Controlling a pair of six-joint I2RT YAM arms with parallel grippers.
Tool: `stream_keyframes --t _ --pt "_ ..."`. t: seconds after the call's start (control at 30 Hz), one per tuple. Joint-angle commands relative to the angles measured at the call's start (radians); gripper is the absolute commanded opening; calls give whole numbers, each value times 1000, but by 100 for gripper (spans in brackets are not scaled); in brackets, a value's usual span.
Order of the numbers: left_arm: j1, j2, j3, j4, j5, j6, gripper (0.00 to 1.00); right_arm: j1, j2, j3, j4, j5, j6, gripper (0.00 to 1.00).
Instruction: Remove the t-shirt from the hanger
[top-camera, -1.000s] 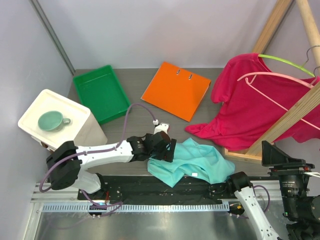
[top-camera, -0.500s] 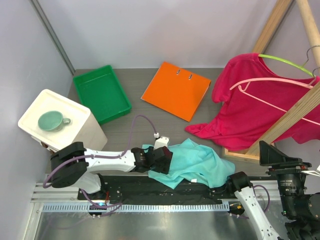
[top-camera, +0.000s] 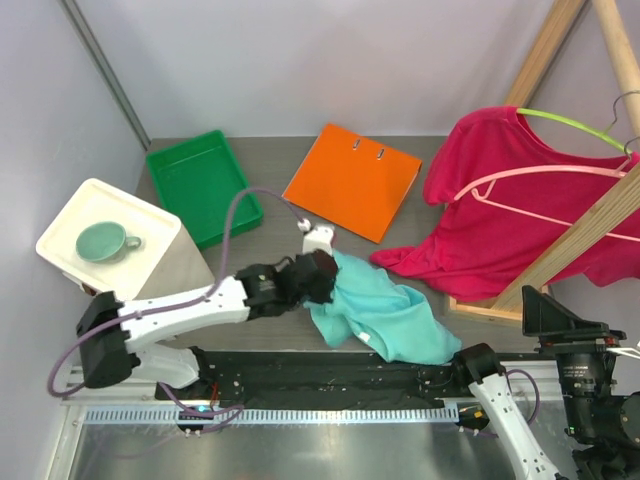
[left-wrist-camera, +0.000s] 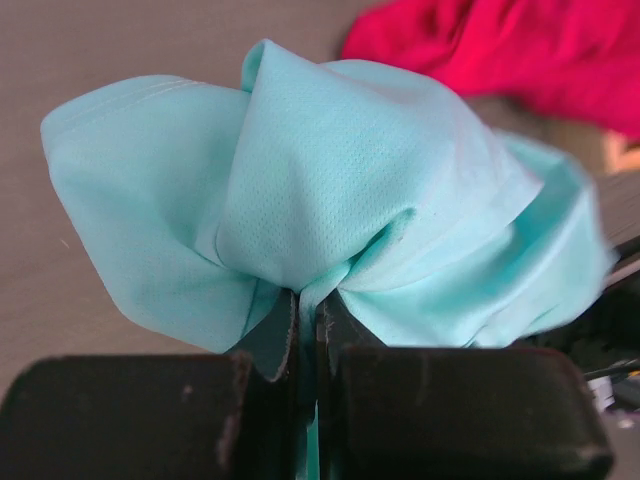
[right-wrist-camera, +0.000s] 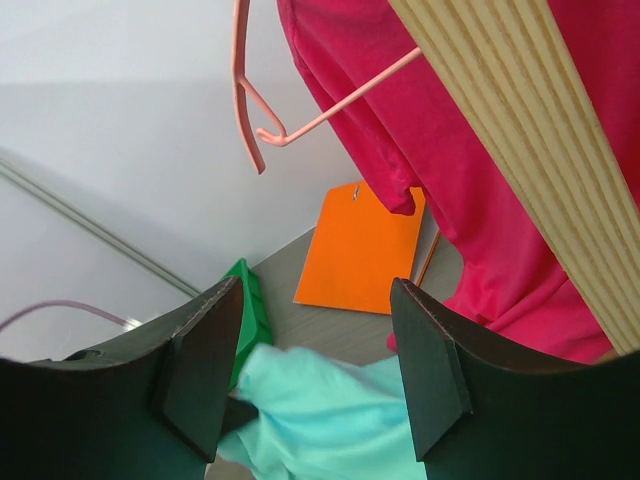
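Swung up from the near edge, the left end effector (top-camera: 318, 272) has dragged the teal t-shirt (top-camera: 385, 310) farther onto the counter (top-camera: 270, 155). The red t-shirt (top-camera: 500, 215) hangs on the green hanger (top-camera: 545, 172), so I'd say that one is not yet off.

From the left wrist, the jaws are pinched tight on a teal fold.

From the right wrist, the right end effector (right-wrist-camera: 312, 300) gapes empty, with hanger and red shirt ahead, well apart from it.
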Motion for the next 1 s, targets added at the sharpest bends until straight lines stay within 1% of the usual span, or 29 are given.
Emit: stream_keyframes --t 0.0,0.03,0.1,0.13,0.17,0.2,0.23,0.27,0.3,0.33,0.37,0.4,0.43,0.5,0.53,0.6,0.63,0.77,0.87,0.97 --pt "135 -131 178 -93 -36 159 0 12 -6 -2 17 21 -6 66" --pt "190 -138 206 -116 -33 179 0 12 -6 -9 19 18 -1 66" --pt "246 -146 304 -144 -30 251 0 14 -6 -17 22 9 4 66" --pt "305 -148 341 -158 -24 277 0 15 -6 -22 24 6 8 66" --pt "333 -143 387 -181 -15 297 0 15 -6 -25 28 0 11 66" --pt "362 -138 466 -189 -7 319 0 15 -6 -28 28 -2 13 66" --pt "413 -125 513 -196 1 375 0 15 -4 -29 30 -4 14 66" --pt "436 -116 556 -211 -1 401 0 15 -1 -29 33 -7 19 66" --pt "460 -105 644 -222 -8 429 0 17 0 -29 33 -10 21 66" --pt "517 -91 687 -233 -10 467 0 17 3 -28 33 -11 22 66" --pt "551 -65 726 -242 1 484 0 17 8 -26 36 -11 22 66" --pt "585 -48 810 -262 17 494 0 17 11 -22 36 -10 22 66" --pt "652 -34 844 -271 65 495 0 18 14 -20 36 -10 21 66" --pt "709 1 910 -273 97 509 0 18 25 -14 36 -13 19 66" --pt "756 10 964 -271 107 512 0 18 29 -14 37 -13 19 66" --pt "809 49 1016 -264 149 511 0 18 36 -16 36 -20 18 66" --pt "851 65 1074 -250 156 511 0 20 37 -19 36 -28 18 66" --pt "959 148 1195 -230 202 486 0 21 45 -36 37 -51 27 66" --pt "1010 204 1255 -224 196 526 0 21 52 -40 36 -57 36 66" --pt "1067 227 1274 -213 180 581 0 21 63 -39 36 -56 34 66"
